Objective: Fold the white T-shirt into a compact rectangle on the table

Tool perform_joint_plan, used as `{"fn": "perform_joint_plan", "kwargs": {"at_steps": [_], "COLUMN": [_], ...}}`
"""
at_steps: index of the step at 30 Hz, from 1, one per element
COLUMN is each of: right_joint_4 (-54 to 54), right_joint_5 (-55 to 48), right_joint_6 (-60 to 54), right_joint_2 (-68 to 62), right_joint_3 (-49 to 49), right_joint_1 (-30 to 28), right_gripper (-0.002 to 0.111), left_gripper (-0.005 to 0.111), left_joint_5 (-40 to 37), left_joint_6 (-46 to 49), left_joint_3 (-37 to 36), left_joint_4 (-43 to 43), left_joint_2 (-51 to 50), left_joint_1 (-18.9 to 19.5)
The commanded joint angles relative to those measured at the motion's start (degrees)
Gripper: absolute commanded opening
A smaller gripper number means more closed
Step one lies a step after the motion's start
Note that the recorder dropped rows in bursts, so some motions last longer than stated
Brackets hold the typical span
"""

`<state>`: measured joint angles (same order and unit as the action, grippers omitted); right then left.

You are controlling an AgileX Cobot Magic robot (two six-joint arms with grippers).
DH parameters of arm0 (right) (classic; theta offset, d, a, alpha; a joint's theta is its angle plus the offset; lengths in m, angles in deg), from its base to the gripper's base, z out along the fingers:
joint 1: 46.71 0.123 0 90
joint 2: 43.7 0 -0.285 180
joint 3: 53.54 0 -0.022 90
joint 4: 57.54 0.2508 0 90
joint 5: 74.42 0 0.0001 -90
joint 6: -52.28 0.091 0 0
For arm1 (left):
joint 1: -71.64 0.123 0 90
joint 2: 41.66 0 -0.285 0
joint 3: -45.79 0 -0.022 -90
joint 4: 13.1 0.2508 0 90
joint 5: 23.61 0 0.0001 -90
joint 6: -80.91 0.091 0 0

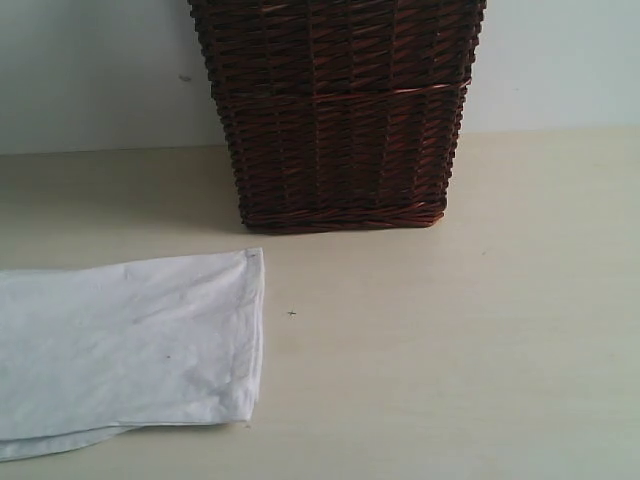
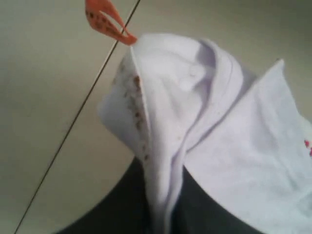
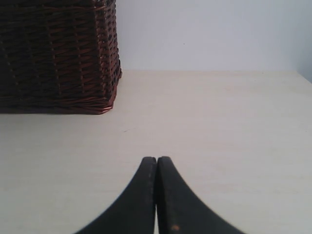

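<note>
The white T-shirt (image 1: 130,345) lies folded flat at the left of the table (image 1: 450,350), its hemmed edge facing right. In the left wrist view my left gripper (image 2: 161,195) is shut on a bunched fold of the white T-shirt (image 2: 175,112) near the collar, and the orange neck tag (image 2: 105,19) sticks out above. A bit of the red chest band (image 2: 308,145) shows at the frame edge. My right gripper (image 3: 157,161) is shut with nothing in it, above bare table (image 3: 234,136). Neither gripper shows in the exterior view.
A dark brown wicker basket (image 1: 340,110) stands at the back middle of the table against a pale wall, also seen as the basket (image 3: 56,53) in the right wrist view. Bare tabletop spreads right of the shirt and in front of the basket.
</note>
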<state>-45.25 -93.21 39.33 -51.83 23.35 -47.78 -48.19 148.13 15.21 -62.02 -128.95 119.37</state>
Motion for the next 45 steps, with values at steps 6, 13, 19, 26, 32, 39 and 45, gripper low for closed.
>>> {"fn": "perform_joint_plan", "kwargs": {"at_steps": [6,13,19,26,32,39,45], "right_joint_4": [-0.2,-0.2,-0.2,-0.2,-0.2,-0.2,-0.2], "right_joint_5": [0.5,0.5,0.5,0.5,0.5,0.5,0.5], "right_joint_6": [-0.3,-0.3,-0.3,-0.3,-0.3,-0.3,-0.3], "right_joint_2": [0.3,0.3,0.3,0.3,0.3,0.3,0.3], "right_joint_3": [0.3,0.3,0.3,0.3,0.3,0.3,0.3], "right_joint_1": [-0.2,-0.2,-0.2,-0.2,-0.2,-0.2,-0.2], "right_gripper": [0.000,0.000,0.000,0.000,0.000,0.000,0.000], "left_gripper": [0.000,0.000,0.000,0.000,0.000,0.000,0.000], "left_joint_5": [-8.1,-5.9,-5.9,-3.9,-3.3,-2.9,-2.9], "left_joint_6": [-0.7,-7.1,-12.4,-12.6,-13.9,-15.5,-15.5], "left_joint_3": [2.9,2.9,2.9,2.9,2.9,2.9,2.9], "left_joint_4": [-1.1,-0.9,0.4,0.7,0.7,-0.2,-3.9], "left_joint_2": [1.6,1.5,-1.2,-6.8,-9.2,-9.2,-8.1], "left_joint_1": [-12.3,-29.2,-39.3,-45.2,-48.9,-54.9,-60.2]}}
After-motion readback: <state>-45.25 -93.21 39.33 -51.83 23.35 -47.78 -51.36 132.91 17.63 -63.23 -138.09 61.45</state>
